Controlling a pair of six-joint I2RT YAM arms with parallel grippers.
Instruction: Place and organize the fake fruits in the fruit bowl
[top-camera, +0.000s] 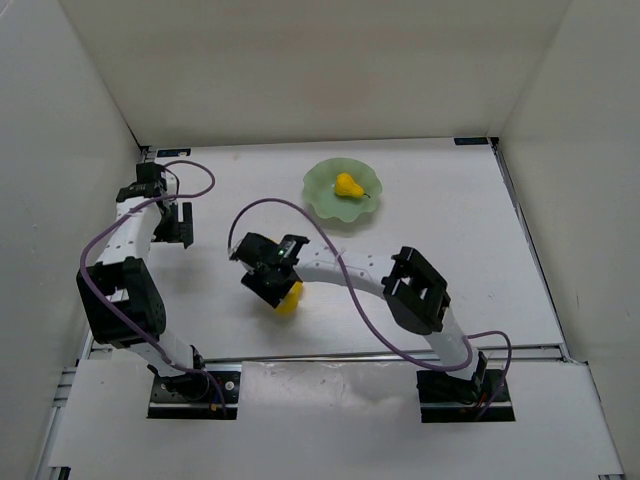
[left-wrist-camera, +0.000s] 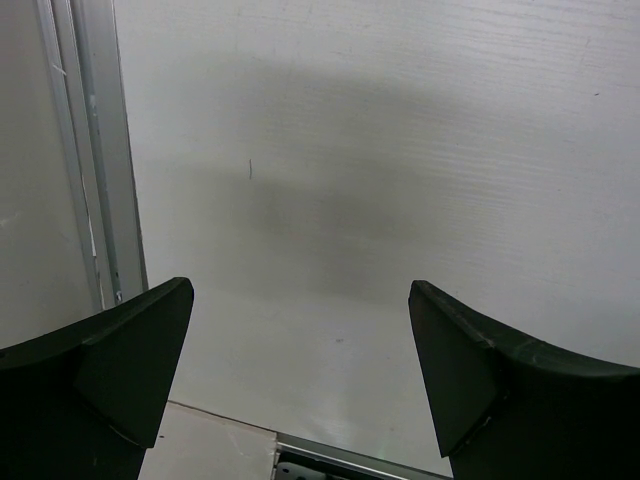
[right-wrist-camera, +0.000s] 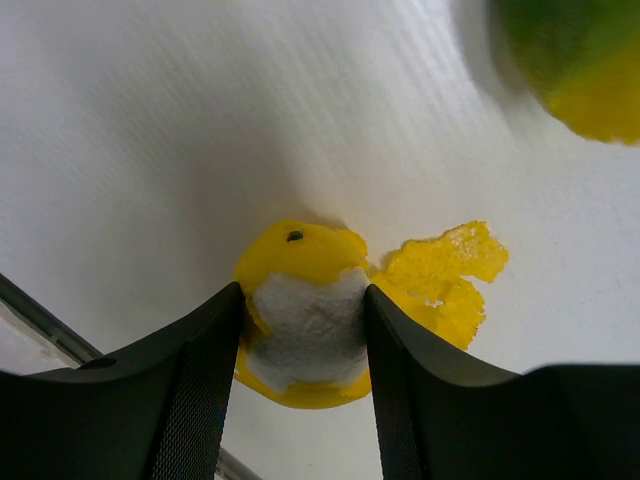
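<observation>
The pale mint-green fruit bowl (top-camera: 322, 195) sits at the back centre of the table with the yellow pear (top-camera: 348, 185) inside it. My right gripper (top-camera: 279, 289) (right-wrist-camera: 303, 320) is shut on the yellow-and-white fruit (right-wrist-camera: 300, 325) (top-camera: 290, 300), its peeled yellow skin (right-wrist-camera: 445, 270) hanging to the right, low over the table. The green-and-yellow round fruit (right-wrist-camera: 580, 60) shows blurred at the top right of the right wrist view; in the top view it is hidden. My left gripper (top-camera: 178, 224) (left-wrist-camera: 300, 370) is open and empty at the far left.
White walls enclose the table on three sides. A metal rail (left-wrist-camera: 95, 200) runs along the table's left edge beside my left gripper. A purple cable (top-camera: 300, 215) loops over the table between the bowl and my right wrist.
</observation>
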